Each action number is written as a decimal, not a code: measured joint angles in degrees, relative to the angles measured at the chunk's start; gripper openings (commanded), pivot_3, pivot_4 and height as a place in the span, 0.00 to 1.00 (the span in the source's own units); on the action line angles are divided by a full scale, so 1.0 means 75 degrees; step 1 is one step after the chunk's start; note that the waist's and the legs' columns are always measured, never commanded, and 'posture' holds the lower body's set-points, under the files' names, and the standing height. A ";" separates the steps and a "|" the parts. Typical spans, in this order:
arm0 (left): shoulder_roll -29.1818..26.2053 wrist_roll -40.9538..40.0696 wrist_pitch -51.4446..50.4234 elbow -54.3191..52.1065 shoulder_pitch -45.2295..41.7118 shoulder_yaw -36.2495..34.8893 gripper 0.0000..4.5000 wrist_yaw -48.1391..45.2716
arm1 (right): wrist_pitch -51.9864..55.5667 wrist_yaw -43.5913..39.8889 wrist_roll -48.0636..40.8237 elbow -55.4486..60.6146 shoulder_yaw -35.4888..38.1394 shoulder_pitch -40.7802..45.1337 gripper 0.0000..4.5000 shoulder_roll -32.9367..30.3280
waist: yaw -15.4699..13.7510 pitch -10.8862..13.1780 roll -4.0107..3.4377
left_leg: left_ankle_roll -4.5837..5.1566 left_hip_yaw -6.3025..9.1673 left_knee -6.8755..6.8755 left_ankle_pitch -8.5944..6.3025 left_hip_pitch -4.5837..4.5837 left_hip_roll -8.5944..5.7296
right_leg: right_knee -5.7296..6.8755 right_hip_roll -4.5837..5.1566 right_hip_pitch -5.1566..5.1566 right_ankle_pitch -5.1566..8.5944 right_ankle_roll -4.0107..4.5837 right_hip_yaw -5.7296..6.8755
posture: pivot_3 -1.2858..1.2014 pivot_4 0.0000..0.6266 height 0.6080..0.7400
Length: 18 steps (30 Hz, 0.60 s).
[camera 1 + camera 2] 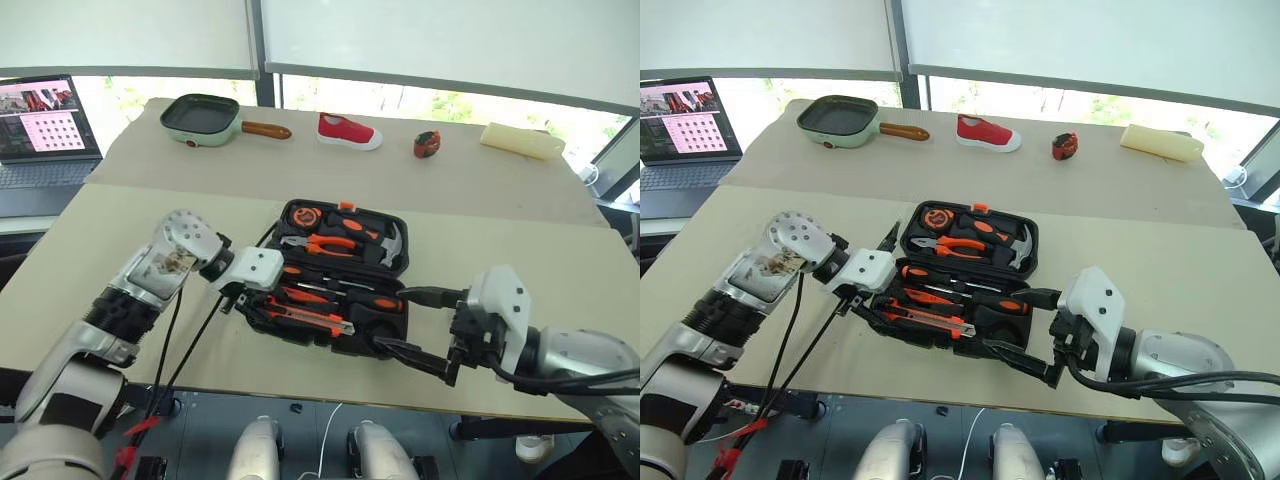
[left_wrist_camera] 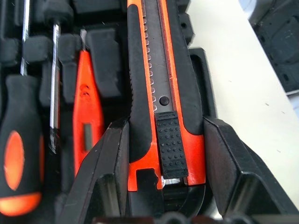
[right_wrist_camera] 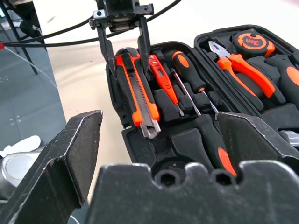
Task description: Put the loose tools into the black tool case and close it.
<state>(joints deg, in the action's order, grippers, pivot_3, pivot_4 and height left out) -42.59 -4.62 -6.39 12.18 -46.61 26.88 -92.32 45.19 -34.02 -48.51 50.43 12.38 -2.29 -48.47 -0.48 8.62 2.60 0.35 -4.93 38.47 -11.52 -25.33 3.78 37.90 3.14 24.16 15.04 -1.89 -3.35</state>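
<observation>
We have the orange-and-black utility knife [image 2: 161, 100] pinched in our left gripper [image 3: 125, 49] over the near-left slot of the open black moulded-plastic tool case [image 1: 392, 222]; our right gripper [image 1: 418, 330] is spread empty. Next: let go, withdraw.

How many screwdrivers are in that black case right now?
3, side by side in the case's near half beside the utility knife: small all-orange, thin-shafted, and black-orange handled. Others may be hidden.

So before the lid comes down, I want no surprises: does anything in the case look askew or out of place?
One thing stands out. The utility knife is a little askew over its slot in the black tool case, left gripper still holding it; the screwdrivers sit in theirs.
</observation>
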 measured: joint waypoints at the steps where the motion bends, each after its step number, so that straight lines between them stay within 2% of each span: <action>1: -0.0002 -0.0025 -0.0059 -0.0027 -0.0020 0.0033 0.62 0.0002 | 0.0000 0.0037 -0.0002 0.0001 0.0000 -0.0012 1.00 0.0000 | 0.0003 0.0000 0.0000 | 0.0000 0.0000 0.0000 0.0000 0.0000 0.0000 | 0.0001 0.0000 0.0000 0.0000 0.0000 0.0000 | 0.52 0.24 1.00; 2: -0.0004 -0.0115 -0.0195 -0.0066 -0.0021 0.0049 0.67 0.0002 | 0.0000 0.0051 -0.0002 0.0002 0.0000 -0.0018 1.00 0.0000 | 0.0004 0.0000 0.0000 | 0.0000 0.0001 0.0000 0.0000 0.0000 0.0001 | 0.0001 0.0000 0.0000 0.0000 0.0000 0.0000 | 0.52 0.24 1.00; 5: -0.0041 -0.0498 -0.0565 -0.0383 -0.0020 0.0063 0.93 -0.0001 | -0.0001 0.0057 -0.0001 0.0002 -0.0009 -0.0008 1.00 0.0000 | 0.0004 0.0000 0.0000 | 0.0000 0.0002 0.0001 0.0000 0.0000 0.0001 | 0.0001 0.0000 -0.0001 0.0000 -0.0001 0.0000 | 0.52 0.24 1.00; 6: -0.0068 -0.0587 -0.0624 -0.0458 -0.0020 0.0062 0.99 -0.0001 | -0.0001 0.0057 0.0000 0.0002 -0.0014 0.0011 1.00 0.0000 | 0.0003 0.0000 0.0000 | 0.0000 0.0002 0.0002 0.0000 0.0000 0.0001 | 0.0002 0.0000 -0.0001 0.0001 -0.0001 0.0000 | 0.52 0.24 1.00; 11: -0.0185 -0.0786 -0.0860 -0.0567 -0.0017 -0.0163 0.99 0.0000 | -0.0007 0.0040 0.0030 -0.0026 -0.0077 0.0123 1.00 0.0000 | 0.0004 0.0000 0.0000 | 0.0000 0.0003 0.0005 0.0000 0.0000 0.0001 | 0.0005 -0.0001 -0.0001 0.0001 -0.0001 0.0000 | 0.52 0.24 1.00; 14: -0.0235 -0.0811 -0.0867 -0.0434 -0.0017 -0.0437 0.84 0.0007 | -0.0009 -0.0001 0.0070 -0.0080 -0.0116 0.0189 1.00 0.0000 | 0.0002 0.0000 0.0000 | 0.0000 0.0003 0.0007 0.0000 0.0001 0.0001 | 0.0007 -0.0001 -0.0001 0.0001 -0.0001 0.0000 | 0.52 0.24 1.00; 18: -0.0319 -0.0898 -0.0915 -0.0364 0.0053 -0.0608 0.49 0.0003 | -0.0018 -0.0087 0.0080 -0.0191 -0.0145 0.0261 1.00 0.0000 | 0.0003 0.0000 0.0000 | 0.0000 0.0002 0.0009 0.0000 0.0000 0.0001 | 0.0007 0.0000 -0.0002 0.0001 -0.0001 0.0000 | 0.52 0.24 1.00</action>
<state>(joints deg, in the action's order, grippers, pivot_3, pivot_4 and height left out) -44.98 -11.36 -13.25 9.44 -46.22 22.32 -92.30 45.05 -34.67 -47.91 48.99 11.30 -0.33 -48.47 -0.46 8.62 2.59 0.36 -4.92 38.54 -11.52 -25.32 3.78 37.95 3.15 24.14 15.05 -1.90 -3.34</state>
